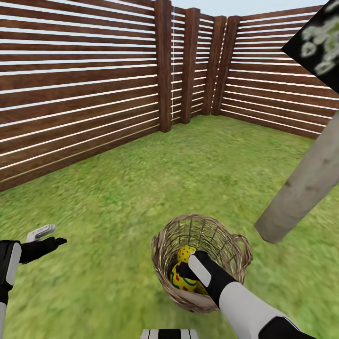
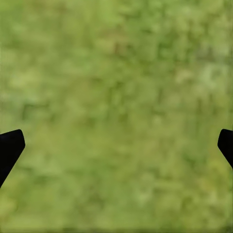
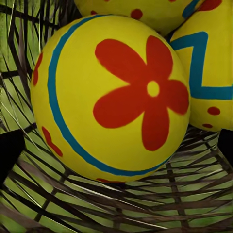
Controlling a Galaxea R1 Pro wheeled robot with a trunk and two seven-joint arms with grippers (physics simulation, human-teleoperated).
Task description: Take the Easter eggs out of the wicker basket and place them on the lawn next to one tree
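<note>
The right gripper (image 1: 190, 269) reaches down inside the wicker basket (image 1: 235, 249), which stands on the lawn (image 1: 117, 197) just beside the grey-beige tree trunk (image 1: 306, 183). All three Easter eggs are in the basket: the right wrist view shows the nearest egg (image 3: 111, 97), marked with a red flower and a blue band, lying on the woven floor, with a second egg (image 3: 213, 73) touching it and a third egg (image 3: 141, 9) behind. The right jaws stand wide, their dark tips at either edge of that view, with the nearest egg centred between them but not yet gripped. To do this step well, lower until the fingers straddle the egg's widest part, close gently since a smooth round shell can squirt out, then lift straight up clear of the rim. The left gripper (image 1: 44, 235) hovers over bare grass, well apart from the basket, jaws wide and empty. From the head view the right arm covers most of the eggs, the third egg is cut off in the wrist view, and the trunk's upper part and most of the foliage (image 1: 315, 42) run out of frame.
</note>
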